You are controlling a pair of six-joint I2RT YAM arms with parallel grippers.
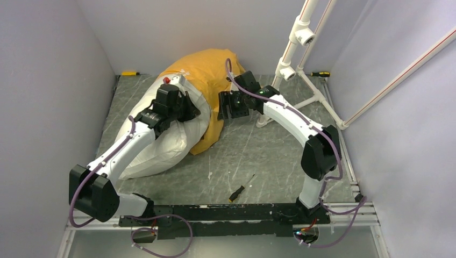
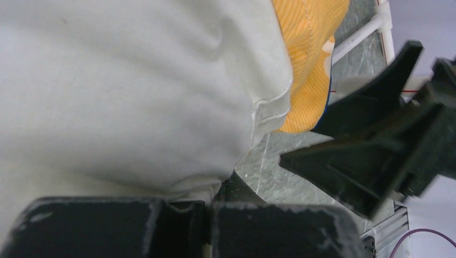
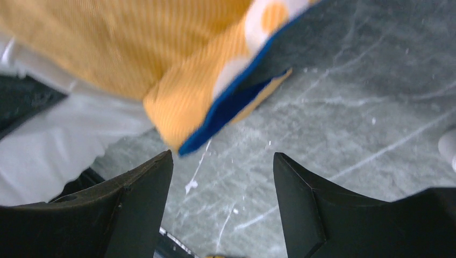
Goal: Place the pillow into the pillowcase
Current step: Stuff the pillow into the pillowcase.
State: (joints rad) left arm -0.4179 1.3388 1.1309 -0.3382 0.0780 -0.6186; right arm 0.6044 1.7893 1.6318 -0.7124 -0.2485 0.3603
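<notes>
The right gripper point(image 3: 223, 161), jaws open and empty, faces the pillowcase point(image 3: 107, 48) hem just ahead (left gripper point(image 2: 207, 210) closed against the pillow point(image 2: 107, 80)).

Walled-in cell
I see pale walls point(image 1: 48, 80) around a scratched grey tabletop point(image 1: 269, 156), white pipe frame point(image 1: 301, 37) far right

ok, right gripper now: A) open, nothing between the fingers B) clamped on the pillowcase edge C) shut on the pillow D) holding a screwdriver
A: the right wrist view shows the right gripper open over the table, the pillowcase corner ahead of its fingertips, not between them.
</notes>
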